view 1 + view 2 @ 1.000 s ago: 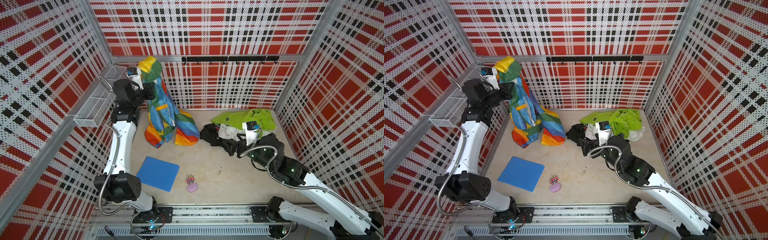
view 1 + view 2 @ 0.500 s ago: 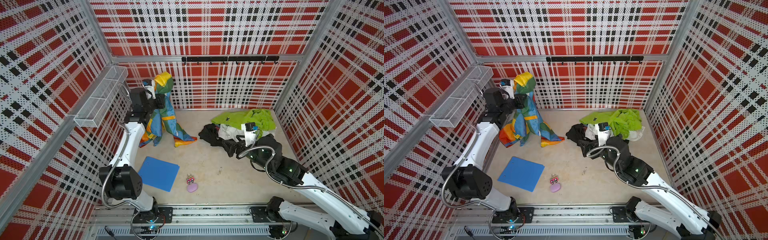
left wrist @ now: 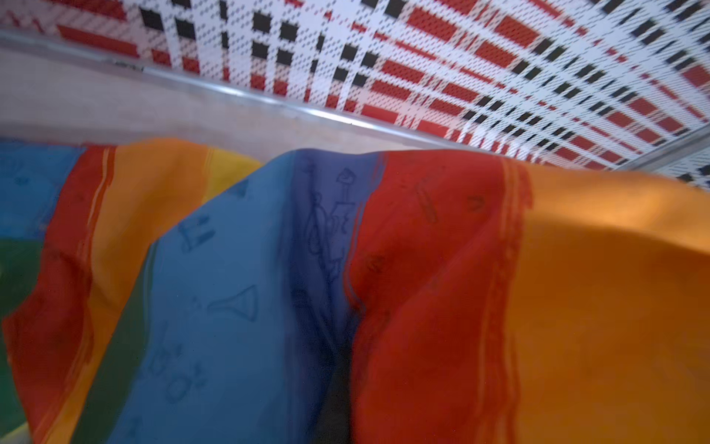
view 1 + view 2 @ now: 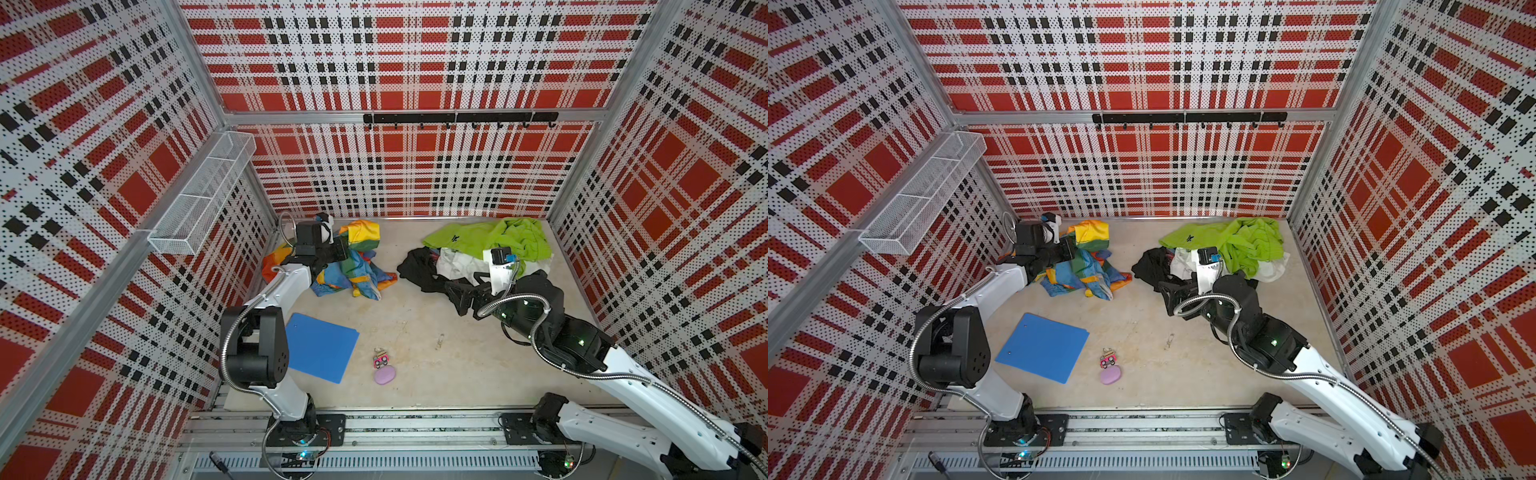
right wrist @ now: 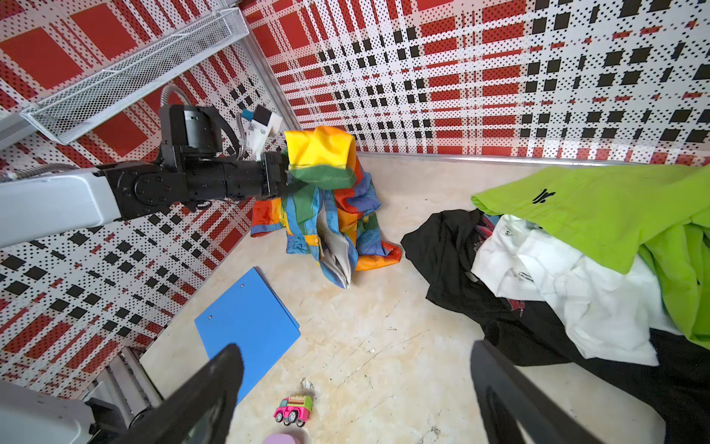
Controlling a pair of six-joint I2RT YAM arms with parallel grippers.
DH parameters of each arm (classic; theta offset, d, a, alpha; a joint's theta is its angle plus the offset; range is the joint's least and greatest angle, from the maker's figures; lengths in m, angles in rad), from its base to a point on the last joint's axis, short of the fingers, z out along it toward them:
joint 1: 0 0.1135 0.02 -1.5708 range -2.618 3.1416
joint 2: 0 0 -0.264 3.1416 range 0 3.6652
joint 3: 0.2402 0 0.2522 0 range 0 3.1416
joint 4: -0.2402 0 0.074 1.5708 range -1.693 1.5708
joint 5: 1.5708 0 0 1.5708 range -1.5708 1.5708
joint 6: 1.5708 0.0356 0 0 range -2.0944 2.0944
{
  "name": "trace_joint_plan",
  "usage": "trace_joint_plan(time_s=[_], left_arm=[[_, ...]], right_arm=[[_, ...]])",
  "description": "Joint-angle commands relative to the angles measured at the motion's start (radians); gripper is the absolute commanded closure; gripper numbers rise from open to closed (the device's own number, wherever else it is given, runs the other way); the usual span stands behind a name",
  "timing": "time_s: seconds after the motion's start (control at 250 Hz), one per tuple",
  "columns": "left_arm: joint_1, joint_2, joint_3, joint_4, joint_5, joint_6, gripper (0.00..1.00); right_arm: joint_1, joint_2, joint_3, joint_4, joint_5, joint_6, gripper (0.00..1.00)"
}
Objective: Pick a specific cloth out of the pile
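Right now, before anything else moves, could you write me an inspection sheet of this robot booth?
Surface: beige tabletop, scuffed and stained.
Job's things: rainbow cloth bunched far left, apart from the pile of lime, white and black garments.
Clutter: blue folder, pink toy truck, lilac oval object.
Grippers: left gripper shut on the cloth; right gripper open, empty, held up short of the pile.
Cables: metal hose along each arm.
Surroundings: plaid perforated walls, wire basket, hook rail.

Left arm reaches to the far left, left gripper (image 5: 286, 180) level, jaws pinched tight on the cloth (image 5: 319, 148). Right arm stretches high toward centre, right gripper (image 5: 355, 351) jaws spread wide.
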Motion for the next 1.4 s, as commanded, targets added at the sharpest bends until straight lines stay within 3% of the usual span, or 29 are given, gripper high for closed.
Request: trace_joint_plan(time_s=[0.0,0.368,0.492,0.548,0.704,0.764,0.916,1.045,1.189,1.293,1.397], left_arm=[[-0.016,0.038,-0.041,0.031,-0.108,-0.036,1.00],[-0.058,0.242,-0.011,-0.028,-0.155,-0.050,0.97],[-0.058,0.217,-0.020,-0.041,-0.159,-0.075,0.66],[-0.058,0.186,-0.026,-0.052,-0.165,-0.074,0.34],[-0.056,0.045,-0.034,-0.105,-0.196,-0.057,0.14],[-0.056,-0.011,-0.019,-0.153,-0.230,-0.021,0.00],[-0.065,-0.070,0.062,-0.265,-0.263,0.090,0.01],[-0.124,-0.004,0.173,-0.407,-0.292,0.234,0.01],[-0.225,0.099,0.232,-0.435,-0.370,0.364,0.01],[-0.258,0.214,0.313,-0.510,-0.343,0.374,0.01],[-0.272,0.299,0.344,-0.539,-0.436,0.332,0.01]], right_arm=[[0.002,-0.007,-0.008,0.033,0.011,0.005,0.02],[0.001,-0.018,-0.008,0.015,0.029,0.003,0.02],[0.002,-0.028,-0.006,0.008,0.039,0.002,0.02],[0.002,-0.026,0.001,-0.003,0.045,-0.003,0.02],[0.002,-0.019,0.016,-0.007,0.039,-0.006,0.02],[0.002,-0.019,0.021,-0.005,0.036,-0.006,0.02],[0.002,-0.010,0.033,-0.004,0.033,-0.013,0.02],[0.002,0.012,0.061,-0.018,0.023,-0.029,0.02],[0.001,0.029,0.079,-0.023,0.019,-0.041,0.02],[0.002,0.028,0.080,-0.025,0.017,-0.041,0.02],[0.002,0.008,0.069,-0.034,0.027,-0.037,0.02]])
